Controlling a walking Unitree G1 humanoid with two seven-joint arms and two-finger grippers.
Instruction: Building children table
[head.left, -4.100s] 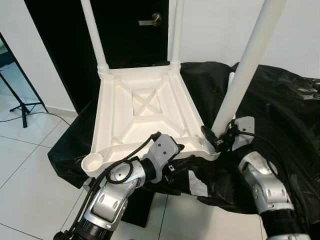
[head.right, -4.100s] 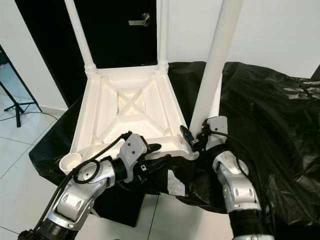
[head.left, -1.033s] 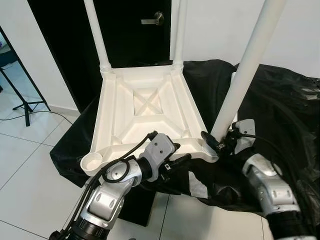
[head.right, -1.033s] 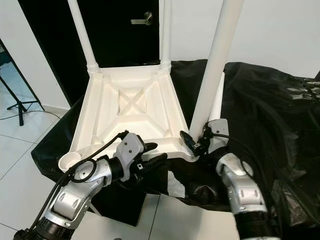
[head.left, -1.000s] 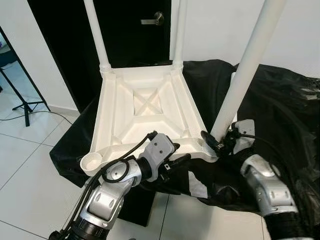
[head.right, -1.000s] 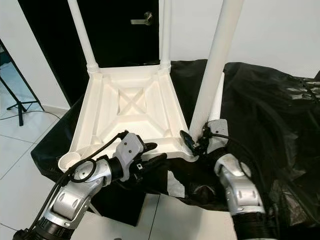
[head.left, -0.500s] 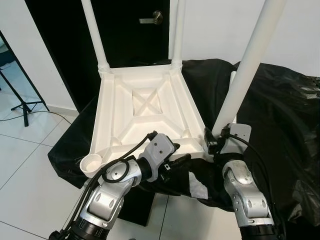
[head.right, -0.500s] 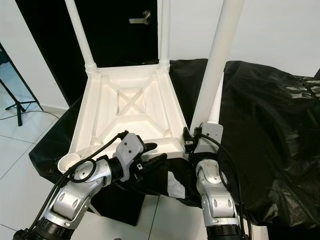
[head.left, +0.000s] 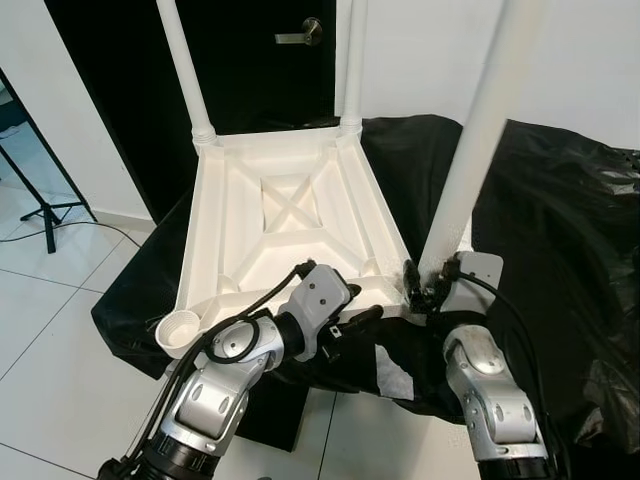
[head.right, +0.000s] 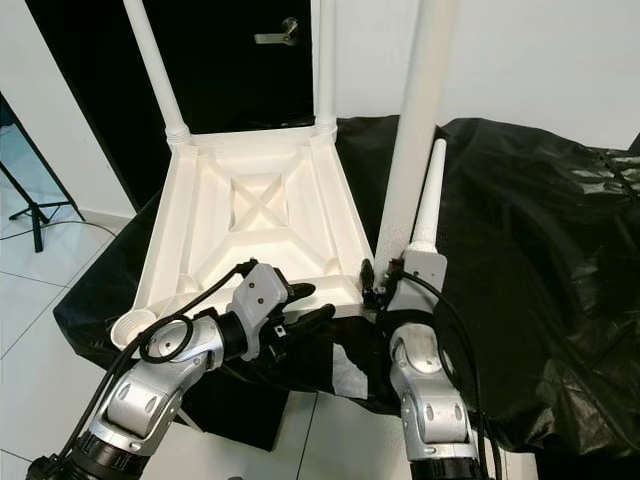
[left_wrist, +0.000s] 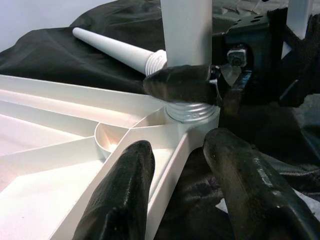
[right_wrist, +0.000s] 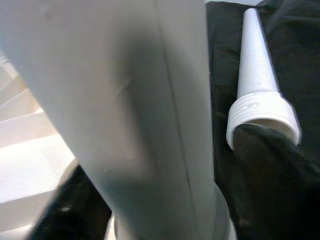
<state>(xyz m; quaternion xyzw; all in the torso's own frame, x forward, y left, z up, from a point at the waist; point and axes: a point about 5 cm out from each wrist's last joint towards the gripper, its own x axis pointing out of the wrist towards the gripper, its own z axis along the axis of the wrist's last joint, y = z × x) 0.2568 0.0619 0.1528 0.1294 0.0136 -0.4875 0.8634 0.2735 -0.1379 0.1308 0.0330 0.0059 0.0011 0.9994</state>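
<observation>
The white plastic table (head.left: 215, 250) lies upside down on a black cloth. Two legs (head.left: 185, 70) stand in its far corners. At the near right corner, a third leg (head.left: 470, 170) stands in its socket, leaning slightly right. My right gripper (head.left: 420, 290) is shut on this leg's threaded base. One right finger (left_wrist: 180, 82) presses across it. My left gripper (head.left: 352, 320) is open astride the table's near rim, one finger (left_wrist: 120, 200) inside and the other outside. The near left socket (head.left: 180, 328) holds no leg. A loose leg (head.right: 430, 195) lies on the cloth behind the corner.
The black cloth (head.left: 560, 220) covers the support and hangs over its front edge. A dark door with a handle (head.left: 300, 33) stands behind the table. A tripod stand (head.left: 40, 200) sits on the tiled floor at far left.
The leg in my right gripper still leans right, only slightly steeper than before. My right forearm has swung in under the corner. The left gripper has stayed on the rim.
</observation>
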